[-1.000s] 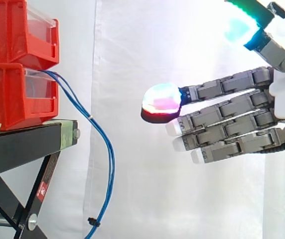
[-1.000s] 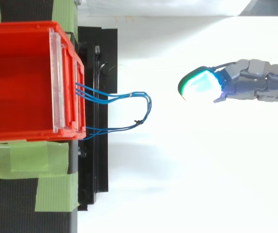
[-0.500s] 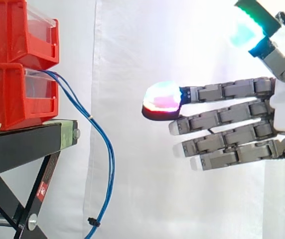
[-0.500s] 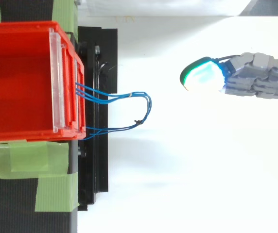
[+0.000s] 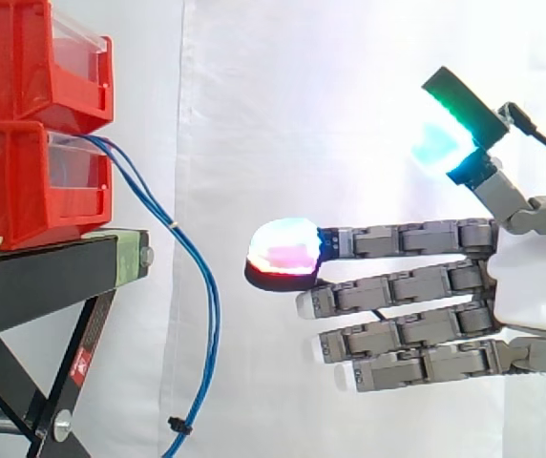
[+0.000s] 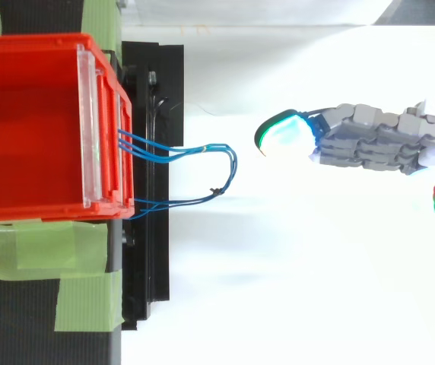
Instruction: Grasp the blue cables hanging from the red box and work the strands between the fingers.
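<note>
Counted two red plastic bins, one black metal stand and one grey-and-white robot hand. Made out at least two thin blue cable strands, plus one small black cable tie.

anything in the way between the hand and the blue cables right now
Nothing visible. The open hand points toward the blue cables hanging from the red box, and both views show a bare gap between them.

Thin blue cables hanging looped from lower red box, ungrasped
</note>
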You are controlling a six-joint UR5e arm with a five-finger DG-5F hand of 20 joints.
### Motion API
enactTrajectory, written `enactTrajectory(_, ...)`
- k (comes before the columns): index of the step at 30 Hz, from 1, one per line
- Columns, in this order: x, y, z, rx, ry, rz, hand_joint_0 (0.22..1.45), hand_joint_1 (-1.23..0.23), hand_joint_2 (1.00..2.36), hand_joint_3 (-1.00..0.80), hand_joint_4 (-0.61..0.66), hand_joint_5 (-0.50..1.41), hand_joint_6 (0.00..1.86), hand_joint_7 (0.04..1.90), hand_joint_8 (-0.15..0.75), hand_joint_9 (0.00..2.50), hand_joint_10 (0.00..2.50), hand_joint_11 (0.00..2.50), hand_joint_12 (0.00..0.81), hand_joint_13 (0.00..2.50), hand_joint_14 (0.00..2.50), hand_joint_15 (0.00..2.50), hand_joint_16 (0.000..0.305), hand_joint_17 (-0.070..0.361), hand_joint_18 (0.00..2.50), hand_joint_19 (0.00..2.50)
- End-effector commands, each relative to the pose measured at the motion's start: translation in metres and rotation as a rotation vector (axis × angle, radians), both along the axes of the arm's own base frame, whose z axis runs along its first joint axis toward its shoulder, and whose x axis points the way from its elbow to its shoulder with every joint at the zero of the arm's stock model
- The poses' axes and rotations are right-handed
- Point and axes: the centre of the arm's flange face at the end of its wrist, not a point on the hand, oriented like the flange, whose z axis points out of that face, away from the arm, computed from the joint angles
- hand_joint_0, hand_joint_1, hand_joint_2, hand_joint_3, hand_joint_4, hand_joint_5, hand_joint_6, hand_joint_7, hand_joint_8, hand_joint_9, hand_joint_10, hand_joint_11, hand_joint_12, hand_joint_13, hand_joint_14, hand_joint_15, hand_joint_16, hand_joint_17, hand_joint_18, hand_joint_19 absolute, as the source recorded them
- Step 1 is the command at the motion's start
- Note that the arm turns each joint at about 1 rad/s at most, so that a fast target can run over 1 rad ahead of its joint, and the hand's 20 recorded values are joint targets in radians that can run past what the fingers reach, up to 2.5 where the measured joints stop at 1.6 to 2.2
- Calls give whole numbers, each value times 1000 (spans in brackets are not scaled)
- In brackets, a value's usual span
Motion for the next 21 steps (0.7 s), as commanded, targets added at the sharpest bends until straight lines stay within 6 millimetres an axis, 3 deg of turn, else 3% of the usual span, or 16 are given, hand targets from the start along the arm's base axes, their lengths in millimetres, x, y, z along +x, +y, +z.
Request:
enactTrajectory(1,1,0,0,-8,-3,-3,641,-474,1000,-1000,97,-488,6,679,252,0,0,0,395,0,2,123,83,186,0,2)
enactTrajectory(12,1,0,-2,-53,9,-9,645,-473,1000,-1000,104,-479,6,685,253,0,0,0,396,0,3,126,82,185,0,0)
enactTrajectory(21,14,4,-36,-7,-23,0,648,-472,1000,-1000,106,-473,7,687,257,0,0,0,396,0,3,127,82,184,0,0)
